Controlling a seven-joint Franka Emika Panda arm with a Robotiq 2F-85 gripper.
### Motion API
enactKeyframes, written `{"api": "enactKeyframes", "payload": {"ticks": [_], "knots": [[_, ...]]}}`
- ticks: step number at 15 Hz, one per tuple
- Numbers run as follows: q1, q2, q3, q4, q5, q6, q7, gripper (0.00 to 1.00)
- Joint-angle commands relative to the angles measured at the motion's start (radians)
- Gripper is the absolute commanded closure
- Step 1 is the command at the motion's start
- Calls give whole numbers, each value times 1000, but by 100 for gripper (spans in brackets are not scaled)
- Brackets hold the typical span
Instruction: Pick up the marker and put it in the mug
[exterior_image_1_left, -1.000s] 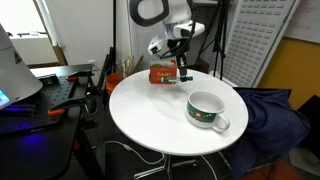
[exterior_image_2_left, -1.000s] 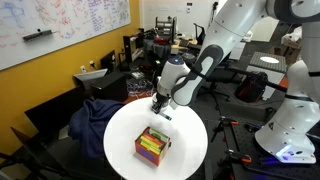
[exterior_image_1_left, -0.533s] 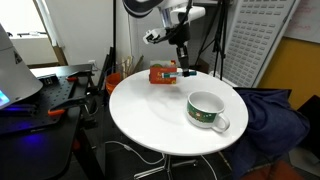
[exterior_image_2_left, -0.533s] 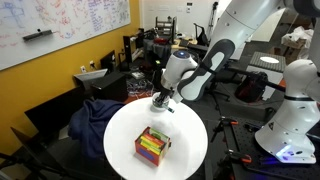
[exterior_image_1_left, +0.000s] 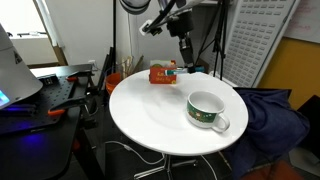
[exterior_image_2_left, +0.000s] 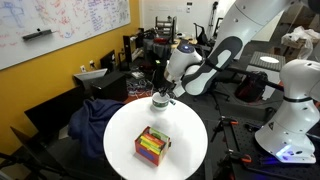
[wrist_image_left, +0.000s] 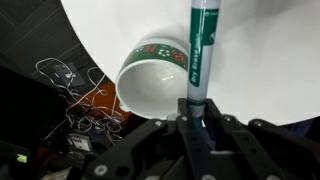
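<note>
Marker (wrist_image_left: 201, 50) is clamped at one dark end in the closed gripper (wrist_image_left: 196, 106), its long axis running crosswise to the fingers, roughly level over the white table (wrist_image_left: 270, 60). It hangs in the air above the table, beside the upright mug (wrist_image_left: 155, 75).

The marker (wrist_image_left: 200, 50), white with green print, is held in the air. The green-banded mug (exterior_image_1_left: 207, 110) stands upright and empty.
</note>
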Motion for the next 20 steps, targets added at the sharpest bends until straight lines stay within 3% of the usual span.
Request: {"api": "enactKeyframes", "payload": {"ticks": [1, 7, 20], "knots": [[116, 28, -124, -13, -10, 19, 88, 95], [223, 131, -240, 3, 17, 8, 198, 95], [328, 321, -352, 38, 237, -1, 284, 95]]}}
